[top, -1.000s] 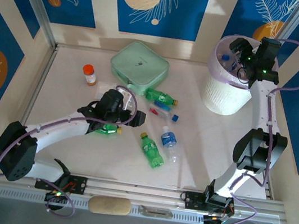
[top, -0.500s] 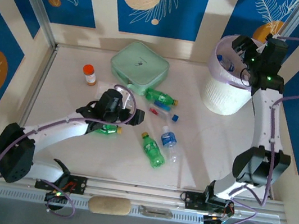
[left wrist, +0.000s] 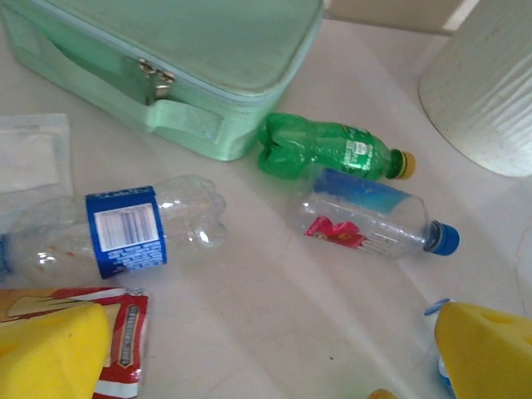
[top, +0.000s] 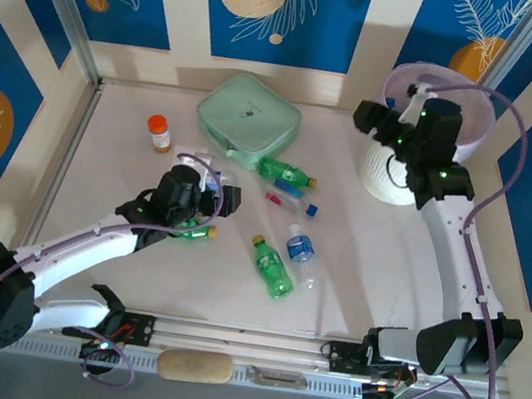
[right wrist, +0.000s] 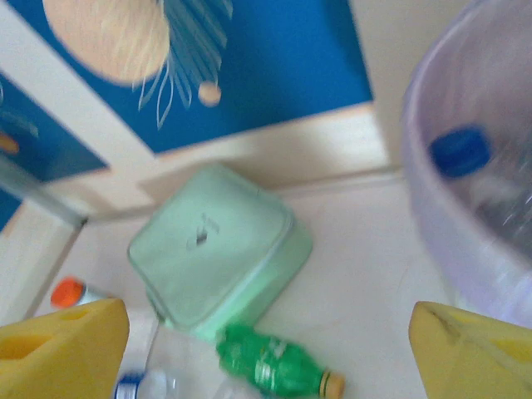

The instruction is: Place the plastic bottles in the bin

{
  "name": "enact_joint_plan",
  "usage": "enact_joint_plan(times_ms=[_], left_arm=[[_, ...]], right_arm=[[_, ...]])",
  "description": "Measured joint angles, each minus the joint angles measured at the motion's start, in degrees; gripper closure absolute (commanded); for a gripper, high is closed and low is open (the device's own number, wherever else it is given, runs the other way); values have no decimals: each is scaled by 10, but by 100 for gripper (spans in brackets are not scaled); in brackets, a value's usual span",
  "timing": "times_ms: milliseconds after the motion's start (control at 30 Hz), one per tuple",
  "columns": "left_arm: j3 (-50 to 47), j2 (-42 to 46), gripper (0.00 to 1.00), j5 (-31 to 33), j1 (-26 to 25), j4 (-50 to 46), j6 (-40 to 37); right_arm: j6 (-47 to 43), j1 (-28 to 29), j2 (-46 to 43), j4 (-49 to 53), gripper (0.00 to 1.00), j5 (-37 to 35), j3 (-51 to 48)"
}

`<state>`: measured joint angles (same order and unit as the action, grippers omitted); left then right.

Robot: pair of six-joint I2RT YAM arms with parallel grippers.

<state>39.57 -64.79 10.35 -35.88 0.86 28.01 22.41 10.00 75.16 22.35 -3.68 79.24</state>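
Several plastic bottles lie mid-table: a green one (top: pixel 285 173) (left wrist: pixel 332 150) beside the pouch, a clear one with a red and blue label (top: pixel 291 202) (left wrist: pixel 370 220), a clear blue-labelled one (top: pixel 300 254) and another green one (top: pixel 270 267). A clear bottle with a blue label (left wrist: pixel 125 233) lies left of my left gripper (left wrist: pixel 266 357) (top: pixel 229 197), which is open and empty well above the table. The white bin (top: pixel 396 175) with its lilac bag (right wrist: pixel 465 224) holds a blue-capped bottle (right wrist: pixel 461 151). My right gripper (top: pixel 368 117) (right wrist: pixel 266 349) hangs open and empty left of the bin.
A mint-green zip pouch (top: pixel 249 114) (right wrist: pixel 216 249) sits at the back centre. An orange-capped pill bottle (top: pixel 159 132) stands to its left. A red snack wrapper (left wrist: pixel 125 337) lies under my left finger. Another green bottle (top: pixel 190 231) lies under the left arm. Walls enclose the table.
The right gripper has swung from over the bin's mouth down and left, to the bin's left side. The left arm has shifted slightly left, its gripper still open.
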Motion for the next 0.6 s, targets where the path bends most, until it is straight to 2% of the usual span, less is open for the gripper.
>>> enact_joint_plan(times_ms=[200, 400, 600], left_arm=[[-2, 14, 0, 9, 31, 2, 7], [-24, 24, 0, 2, 67, 13, 37], [-51, 25, 0, -26, 104, 23, 77]], right_arm=[[-19, 79, -17, 61, 12, 1, -77], [1, 155, -7, 121, 11, -5, -138], [37, 226, 31, 179, 11, -78, -141]])
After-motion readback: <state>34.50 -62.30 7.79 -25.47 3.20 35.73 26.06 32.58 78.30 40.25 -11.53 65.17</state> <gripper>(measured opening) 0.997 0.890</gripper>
